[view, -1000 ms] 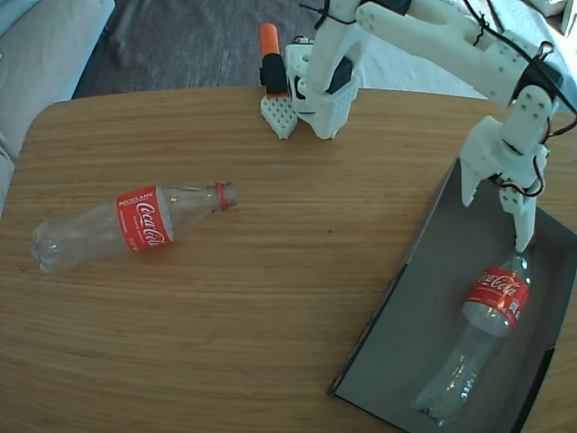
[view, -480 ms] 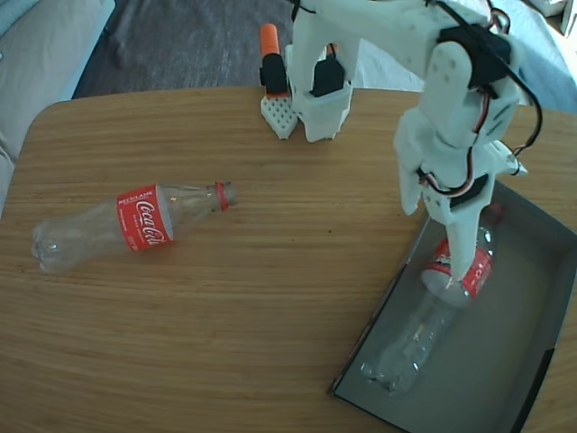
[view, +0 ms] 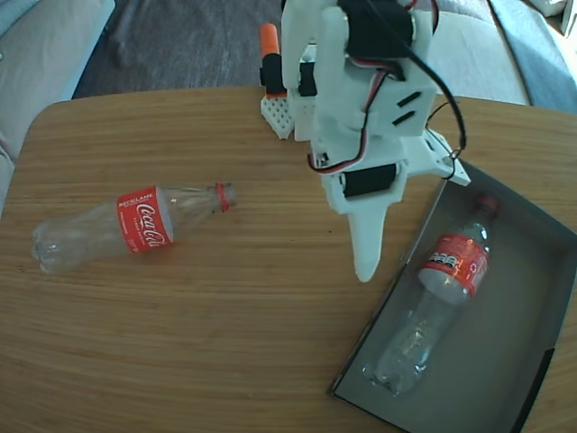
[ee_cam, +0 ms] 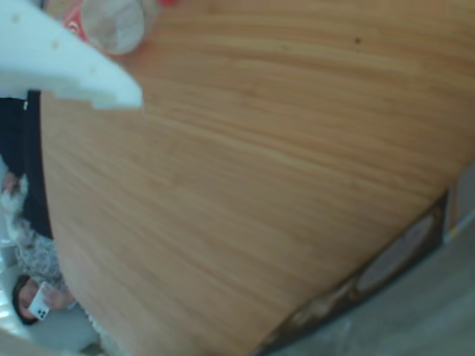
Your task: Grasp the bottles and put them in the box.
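clearly the loose bottle (view: 131,224) lies on its side on the worktop (view: 270,298), well left of the box (view: 505,361); empty and light, it looks slippery, best pinched at the labelled waist. the box holds the other bottle (view: 433,298). the claw (view: 365,257) hangs between them, empty; it is spread wide.

"Coca-Cola" on left bottle's (view: 126,225) red label (view: 144,219).
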